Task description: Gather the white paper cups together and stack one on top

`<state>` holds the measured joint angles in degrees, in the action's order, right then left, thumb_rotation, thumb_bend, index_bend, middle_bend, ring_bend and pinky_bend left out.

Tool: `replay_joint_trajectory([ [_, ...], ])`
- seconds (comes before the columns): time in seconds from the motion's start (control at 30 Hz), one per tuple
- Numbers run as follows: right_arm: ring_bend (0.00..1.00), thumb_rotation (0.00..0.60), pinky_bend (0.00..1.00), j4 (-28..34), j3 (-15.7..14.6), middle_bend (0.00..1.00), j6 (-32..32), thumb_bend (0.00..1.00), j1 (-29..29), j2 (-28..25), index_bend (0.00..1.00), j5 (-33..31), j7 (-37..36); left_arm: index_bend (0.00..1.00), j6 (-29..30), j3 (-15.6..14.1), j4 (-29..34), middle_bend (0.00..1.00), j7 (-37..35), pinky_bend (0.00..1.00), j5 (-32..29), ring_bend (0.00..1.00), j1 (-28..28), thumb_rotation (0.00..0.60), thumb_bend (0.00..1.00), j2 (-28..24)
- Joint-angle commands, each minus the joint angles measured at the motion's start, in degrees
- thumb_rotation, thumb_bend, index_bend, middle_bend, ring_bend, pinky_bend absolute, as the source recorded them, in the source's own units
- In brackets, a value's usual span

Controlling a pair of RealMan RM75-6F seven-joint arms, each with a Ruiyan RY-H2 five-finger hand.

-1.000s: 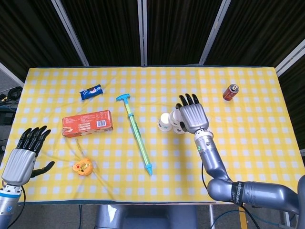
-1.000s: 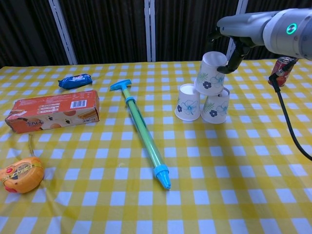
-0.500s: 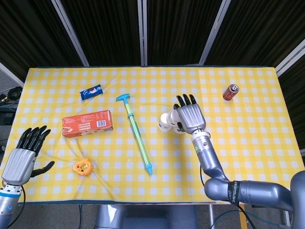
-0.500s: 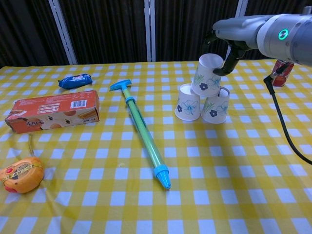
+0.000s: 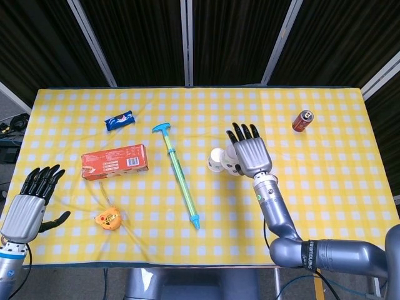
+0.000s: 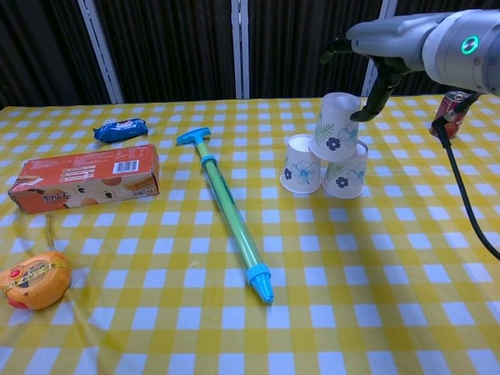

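Raised over the near left corner of the yellow checked tablecloth (image 5: 325, 181), the left hand (image 5: 30, 203) is released, dark fingers spread and nothing in it. Just right of it sits an orange rounded tape measure (image 6: 33, 280), glossy and lumpy. Further in, a long green and blue toy pump (image 6: 230, 211) stretches from near right to far left, its T-shaped handle at the far end. Left of the pump lies a flat orange cardboard box (image 6: 84, 176), and beyond that a small blue crinkled snack packet (image 6: 120, 129).

Right of the pump stand the white paper cups with blue flower prints, all upside down: the left cup (image 6: 302, 164) and the right cup (image 6: 348, 169) touch side by side on the cloth, and the top cup (image 6: 336, 126) sits tilted across their bases. The right hand (image 5: 250, 153) hovers over them, fingers extended; whether it touches the top cup cannot be told. A red metal can (image 5: 303, 120) stands at the far right.
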<state>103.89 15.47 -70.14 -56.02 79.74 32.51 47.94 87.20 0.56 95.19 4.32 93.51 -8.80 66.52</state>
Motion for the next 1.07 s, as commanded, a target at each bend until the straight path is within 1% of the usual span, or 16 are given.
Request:
replay_joint_trajectory([
  [0.03, 0.0, 0.6, 0.02, 1.67, -0.39, 0.0, -1.27, 0.16, 0.8, -1.07, 0.12, 1.44, -0.49, 0.0, 0.13, 0.02, 0.02, 0.0, 0.1, 0.0, 0.07, 0.0, 0.09, 0.6, 0.21, 0.01],
  [0.13, 0.0, 0.6, 0.02, 4.42, -1.47, 0.0, -3.28, 0.16, 2.12, -2.9, 0.12, 3.37, -0.33, 0.0, 0.49, 0.04, 0.07, 0.0, 0.19, 0.0, 0.22, 0.0, 0.28, 0.6, 0.21, -0.02],
  [0.23, 0.0, 0.6, 0.02, 8.27, -3.52, 0.0, -6.08, 0.16, 5.15, -5.56, 0.12, 8.49, -2.36, 0.0, 0.57, 0.14, -0.13, 0.0, 0.32, 0.0, -0.06, 0.0, 0.44, 0.6, 0.21, 0.04],
  [0.33, 0.0, 0.6, 0.0, 10.19, -5.5, 0.0, -7.95, 0.16, 7.89, -7.4, 0.12, 13.3, -4.78, 0.0, 0.59, 0.25, -0.31, 0.0, 0.43, 0.0, -0.32, 0.0, 0.53, 0.6, 0.21, 0.12],
  [0.4, 0.0, 0.6, 0.0, 11.23, -7.55, 0.0, -9.76, 0.16, 10.45, -8.82, 0.11, 17.84, -6.96, 0.0, 0.62, 0.31, -0.45, 0.0, 0.53, 0.0, -0.51, 0.0, 0.61, 0.6, 0.21, 0.19],
  [0.47, 0.0, 0.6, 0.0, 11.51, -10.61, 0.0, -12.17, 0.16, 13.87, -10.33, 0.1, 23.67, -9.63, 0.0, 0.78, 0.4, -0.64, 0.0, 0.69, 0.0, -0.73, 0.0, 0.77, 0.6, 0.21, 0.36],
  [0.57, 0.0, 0.6, 0.0, 9.31, -16.35, 0.0, -16.92, 0.16, 20.67, -12.2, 0.08, 33.75, -15.59, 0.0, 1.0, 0.21, -0.94, 0.0, 1.33, 0.0, -0.71, 0.0, 1.12, 0.6, 0.21, 0.72],
  [0.6, 0.0, 0.6, 0.0, 8.26, -17.66, 0.0, -18.18, 0.16, 22.53, -12.49, 0.07, 35.94, -17.56, 0.0, 1.09, 0.12, -1.08, 0.0, 1.62, 0.0, -0.62, 0.0, 1.23, 0.6, 0.21, 0.88],
  [0.63, 0.0, 0.6, 0.0, 6.03, -21.04, 0.0, -21.33, 0.16, 27.18, -12.93, 0.06, 39.04, -22.39, 0.0, 0.92, -0.35, -1.49, 0.0, 2.66, 0.0, -0.57, 0.0, 1.52, 0.6, 0.21, 1.31],
  [0.7, 0.0, 0.6, 0.0, 2.3, -23.56, 0.0, -23.46, 0.16, 30.72, -12.82, 0.06, 43.61, -27.56, 0.0, 0.97, -0.59, -1.87, 0.0, 3.52, 0.0, -0.57, 0.0, 1.81, 0.6, 0.2, 1.89],
  [0.8, 0.0, 0.6, 0.0, -1.66, -25.2, 0.0, -25.52, 0.16, 34.43, -12.35, 0.05, 46.55, -32.14, 0.0, 1.15, -0.94, -2.52, 0.0, 4.12, 0.0, -0.42, 0.0, 2.19, 0.6, 0.2, 2.53],
  [0.93, 0.0, 0.6, 0.0, -7.75, -26.93, 0.0, -27.94, 0.15, 40.1, -11.46, 0.03, 48.9, -37.66, 0.0, 2.21, -1.64, -4.04, 0.0, 4.77, 0.0, 0.16, 0.0, 3.24, 0.6, 0.2, 3.51],
  [1.07, 0.0, 0.6, 0.0, -9.84, -26.8, 0.0, -28.38, 0.15, 41.9, -11.21, 0.03, 50.04, -40.15, 0.0, 2.82, -1.85, -4.61, 0.0, 4.91, 0.0, 0.59, 0.0, 3.66, 0.6, 0.2, 3.9],
])
